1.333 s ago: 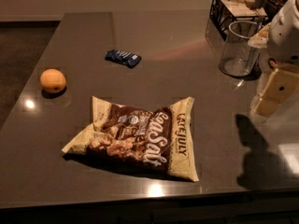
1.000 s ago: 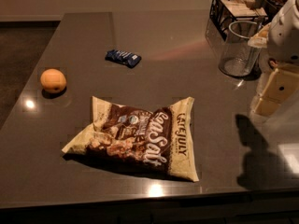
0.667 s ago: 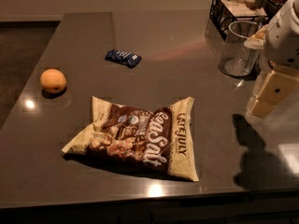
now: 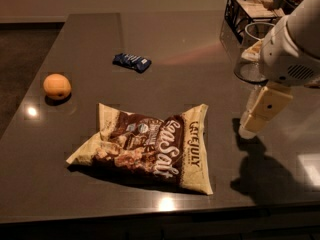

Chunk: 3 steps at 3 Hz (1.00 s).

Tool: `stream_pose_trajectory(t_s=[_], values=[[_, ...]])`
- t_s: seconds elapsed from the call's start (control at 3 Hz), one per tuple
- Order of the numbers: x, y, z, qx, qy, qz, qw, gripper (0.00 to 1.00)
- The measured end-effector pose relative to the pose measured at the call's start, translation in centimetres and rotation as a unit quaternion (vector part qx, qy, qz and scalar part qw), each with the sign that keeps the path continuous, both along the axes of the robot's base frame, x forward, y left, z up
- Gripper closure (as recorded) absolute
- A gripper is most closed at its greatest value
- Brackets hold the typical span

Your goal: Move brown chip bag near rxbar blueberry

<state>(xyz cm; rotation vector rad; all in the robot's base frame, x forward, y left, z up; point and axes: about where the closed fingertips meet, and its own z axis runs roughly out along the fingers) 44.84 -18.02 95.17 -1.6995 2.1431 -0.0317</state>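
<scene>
The brown chip bag (image 4: 145, 146) lies flat near the front of the dark table (image 4: 175, 69), with "Sea Salt" and "Late July" lettering showing. The rxbar blueberry (image 4: 132, 62), a small dark blue wrapper, lies farther back, apart from the bag. My gripper (image 4: 260, 111) hangs above the table at the right, to the right of the bag and not touching it. It holds nothing that I can see.
A round orange fruit (image 4: 56, 86) sits at the left of the table. A clear glass cup (image 4: 254, 51) and a black wire basket (image 4: 250, 9) stand at the back right, behind my arm. The table's front edge runs just below the bag.
My arm and gripper have shifted left, towards the chip bag. The bag, the bar and the fruit have not moved.
</scene>
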Motion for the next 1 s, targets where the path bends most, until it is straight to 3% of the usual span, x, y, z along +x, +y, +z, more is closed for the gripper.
stream_pose_trajectory(t_s=[0.67, 1.0], values=[[-0.7, 3.6, -4.1, 0.025, 0.055, 0.049, 0.9970, 0.00], [-1.8, 5.7, -6.5, 0.018, 0.087, 0.089, 0.9920, 0.00]])
